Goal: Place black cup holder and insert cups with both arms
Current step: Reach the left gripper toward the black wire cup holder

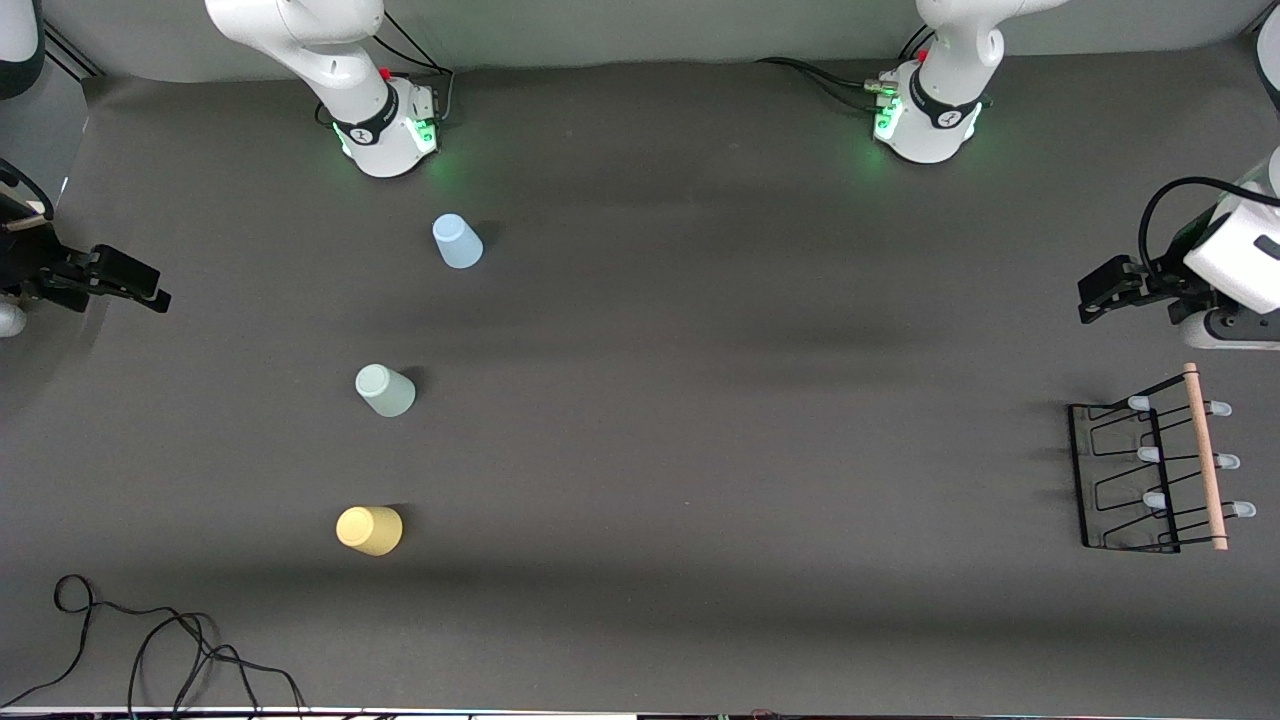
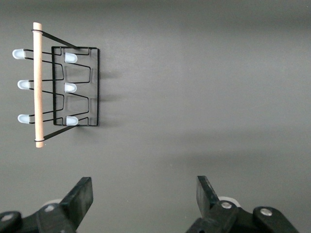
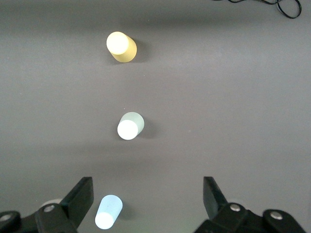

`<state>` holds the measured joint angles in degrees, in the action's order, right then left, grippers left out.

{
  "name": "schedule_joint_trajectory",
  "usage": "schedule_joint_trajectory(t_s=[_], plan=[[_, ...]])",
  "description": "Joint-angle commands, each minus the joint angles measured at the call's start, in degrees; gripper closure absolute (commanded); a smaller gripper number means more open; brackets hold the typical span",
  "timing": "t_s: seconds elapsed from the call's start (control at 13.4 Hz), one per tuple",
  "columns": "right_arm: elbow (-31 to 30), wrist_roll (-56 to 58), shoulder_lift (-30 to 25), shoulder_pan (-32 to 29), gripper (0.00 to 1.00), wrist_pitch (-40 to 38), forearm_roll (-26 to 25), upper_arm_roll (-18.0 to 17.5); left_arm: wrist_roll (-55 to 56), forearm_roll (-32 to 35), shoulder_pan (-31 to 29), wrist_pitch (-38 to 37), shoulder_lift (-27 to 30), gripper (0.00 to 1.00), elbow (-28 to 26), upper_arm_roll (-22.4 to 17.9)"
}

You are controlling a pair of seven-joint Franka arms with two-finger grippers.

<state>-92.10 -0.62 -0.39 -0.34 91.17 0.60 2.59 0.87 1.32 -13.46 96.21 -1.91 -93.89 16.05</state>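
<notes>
The black cup holder (image 1: 1128,478) stands on the table at the left arm's end, its wooden rod (image 1: 1204,460) on top and pale-blue pegs to both sides. It also shows in the left wrist view (image 2: 95,87). My left gripper (image 1: 1092,298) hangs open and empty above the table beside the holder, apart from it (image 2: 146,194). The light blue cup (image 1: 457,242), mint cup (image 1: 385,390) and yellow cup (image 1: 369,530) stand mouth down in a row toward the right arm's end. My right gripper (image 1: 150,292) is open and empty (image 3: 148,196), with the blue cup (image 3: 108,212) below it, the mint cup (image 3: 130,126) and the yellow cup (image 3: 121,46).
A loose black cable (image 1: 150,640) lies at the table's front edge near the right arm's end and shows in the right wrist view (image 3: 272,6). The arm bases (image 1: 385,135) (image 1: 930,125) stand along the back edge. A wide stretch of dark table (image 1: 750,400) separates cups and holder.
</notes>
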Motion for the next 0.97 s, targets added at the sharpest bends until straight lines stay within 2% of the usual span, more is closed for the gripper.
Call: schedule_joint_trajectory(t_s=[0.0, 0.15, 0.3, 0.45, 0.67, 0.89], plan=[[1.4, -0.5, 0.7, 0.5, 0.00, -0.5, 0.0, 0.5, -1.7, 0.1, -2.6, 0.9, -5.5, 0.01, 4.8, -0.1], [1.4, -0.5, 0.7, 0.5, 0.00, -0.5, 0.0, 0.5, -5.2, 1.0, -4.6, 1.1, -11.0, 0.01, 9.0, -0.2], [1.4, -0.5, 0.7, 0.5, 0.00, -0.5, 0.0, 0.5, -9.2, 3.8, -8.0, 2.4, -15.6, 0.01, 10.8, -0.2], [1.4, -0.5, 0.7, 0.5, 0.00, -0.5, 0.0, 0.5, -13.0, 4.1, -11.1, 9.8, -19.7, 0.01, 10.0, -0.2], [1.4, -0.5, 1.1, 0.6, 0.00, -0.5, 0.0, 0.5, -18.8, 9.0, -13.9, 14.7, -25.2, 0.01, 10.1, -0.2], [1.6, -0.5, 1.1, 0.5, 0.00, -0.5, 0.1, 0.5, -19.5, 9.5, -15.1, 19.2, -30.2, 0.01, 10.0, -0.3]])
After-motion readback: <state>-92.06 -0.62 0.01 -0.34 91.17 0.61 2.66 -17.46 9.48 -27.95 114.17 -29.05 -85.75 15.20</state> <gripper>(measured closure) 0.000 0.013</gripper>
